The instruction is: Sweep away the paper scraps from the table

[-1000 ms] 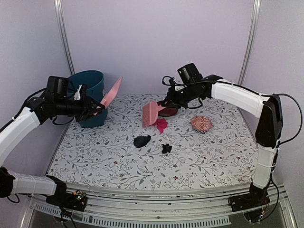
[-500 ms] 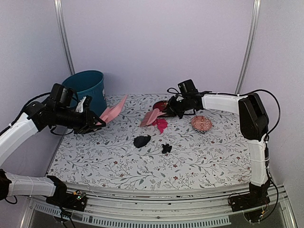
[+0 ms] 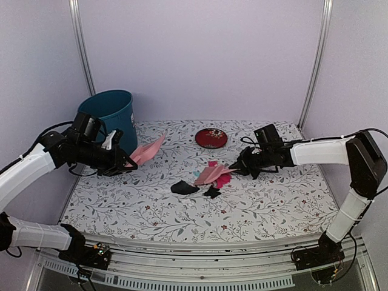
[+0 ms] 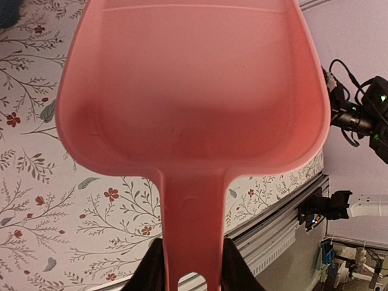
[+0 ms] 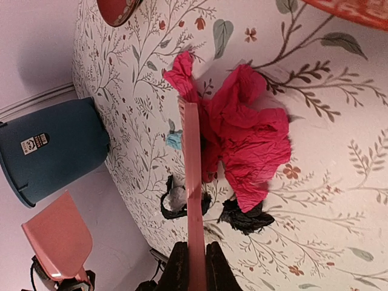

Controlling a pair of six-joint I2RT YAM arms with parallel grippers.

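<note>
The paper scraps lie bunched mid-table [image 3: 121, 200]: a black wad [image 3: 182, 188], a smaller black bit [image 3: 212, 193], crumpled hot-pink paper [image 3: 224, 180] and a light-blue bit [image 3: 197, 174]. My right gripper [image 3: 242, 167] is shut on the handle of a pink brush [image 3: 212, 174], whose head rests among the scraps. In the right wrist view the brush [image 5: 193, 182] shows edge-on, with pink paper [image 5: 248, 145] on one side and a black wad [image 5: 176, 203] on the other. My left gripper [image 3: 121, 162] is shut on the handle of a pink dustpan [image 3: 148, 148], held well above the table, left of the scraps. The pan [image 4: 194, 91] looks empty.
A teal bin [image 3: 112, 115] stands at the back left, behind the left arm. A round dark-red plate [image 3: 211, 137] sits at the back centre. The edge of a red patterned dish [image 5: 351, 9] shows near the right gripper; the right arm hides it from above.
The right arm swung the brush from beside the plate forward and down onto the scraps, pushing the pink paper toward the black bits. The left arm lowered the dustpan toward the table.
</note>
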